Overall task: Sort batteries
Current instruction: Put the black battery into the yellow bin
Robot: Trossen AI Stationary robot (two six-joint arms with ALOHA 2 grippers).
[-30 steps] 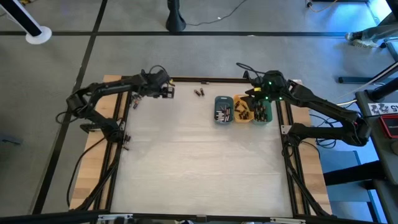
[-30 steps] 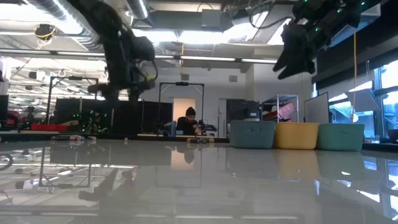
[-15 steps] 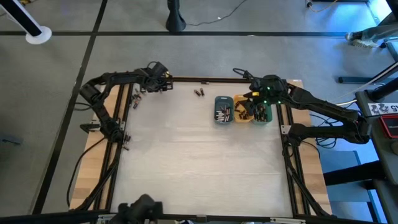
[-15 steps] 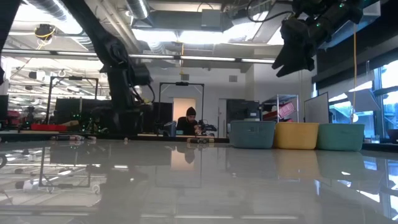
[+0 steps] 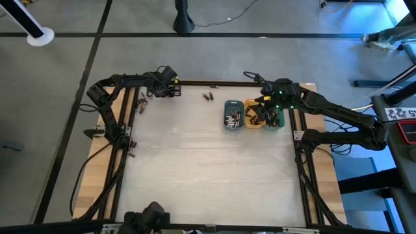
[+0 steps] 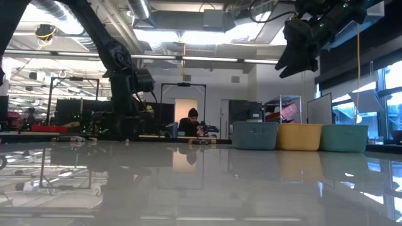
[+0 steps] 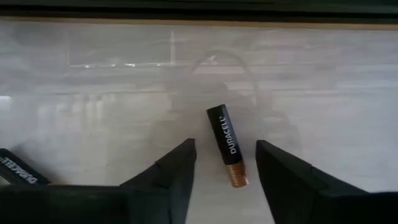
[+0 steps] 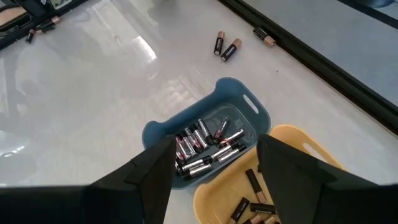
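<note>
Between left fingers (image 7: 180,174) | battery (image 7: 226,144) flat | copper end toward wrist

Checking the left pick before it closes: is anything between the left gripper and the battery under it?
Nothing visible. The battery lies alone on the table between the left gripper's open fingers; another battery lies off to one side.

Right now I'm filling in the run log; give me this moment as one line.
left gripper: open, astride battery on table, far-left corner | right gripper: open, empty, above yellow tray | stage: pre-grasp
</note>
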